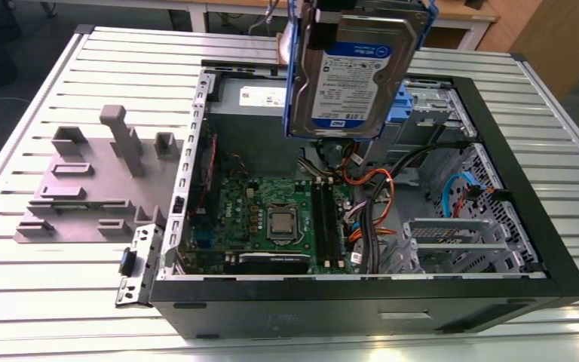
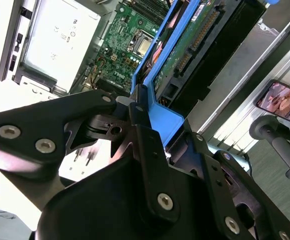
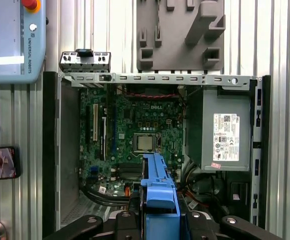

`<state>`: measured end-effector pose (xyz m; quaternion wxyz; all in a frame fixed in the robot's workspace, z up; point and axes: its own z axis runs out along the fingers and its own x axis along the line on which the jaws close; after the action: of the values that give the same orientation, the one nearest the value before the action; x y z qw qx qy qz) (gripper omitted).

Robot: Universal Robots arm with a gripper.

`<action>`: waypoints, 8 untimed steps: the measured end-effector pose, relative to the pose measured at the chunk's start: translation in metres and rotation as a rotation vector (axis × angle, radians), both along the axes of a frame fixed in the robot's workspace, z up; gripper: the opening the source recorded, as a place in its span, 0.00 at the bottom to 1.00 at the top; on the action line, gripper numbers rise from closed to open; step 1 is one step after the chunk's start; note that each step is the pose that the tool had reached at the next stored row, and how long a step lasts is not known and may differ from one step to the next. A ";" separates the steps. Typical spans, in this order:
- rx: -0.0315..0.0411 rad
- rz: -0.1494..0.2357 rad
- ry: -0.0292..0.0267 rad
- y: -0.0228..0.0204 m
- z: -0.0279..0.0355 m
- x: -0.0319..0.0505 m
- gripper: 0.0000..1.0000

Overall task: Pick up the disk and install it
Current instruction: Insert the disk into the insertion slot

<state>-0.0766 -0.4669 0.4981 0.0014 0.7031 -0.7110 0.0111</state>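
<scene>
The disk (image 1: 355, 75), a silver hard drive with a white-and-blue label in a blue caddy, hangs upright in the air over the back part of the open computer case (image 1: 531, 188). My gripper (image 1: 370, 6) grips its top end at the upper border of the exterior view. In the second wrist view the black fingers (image 2: 135, 107) are clamped on the blue caddy (image 2: 157, 75), and the drive's green circuit board faces sideways. In the first wrist view my gripper (image 3: 158, 216) is shut on the caddy's blue edge (image 3: 157, 185), above the motherboard (image 3: 135, 135).
The case lies open on a slatted metal table (image 1: 48, 302). Inside are the grey power supply (image 3: 225, 135), coloured cables (image 1: 370, 188) and a metal drive cage (image 1: 451, 241). A grey fixture (image 1: 88, 181) sits on the exterior view's left. A phone (image 3: 0, 162) lies beside the case.
</scene>
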 end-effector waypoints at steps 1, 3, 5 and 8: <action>0.0000 0.000 0.0000 0.0000 0.0000 0.0002 0.36; 0.0000 0.000 0.0000 0.0000 0.0000 0.0007 0.36; -0.0001 0.000 0.0000 0.0000 0.0000 0.0011 0.36; 0.0000 0.000 0.0000 0.0000 0.0000 0.0018 0.36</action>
<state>-0.0748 -0.4669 0.4982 0.0014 0.7030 -0.7111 0.0112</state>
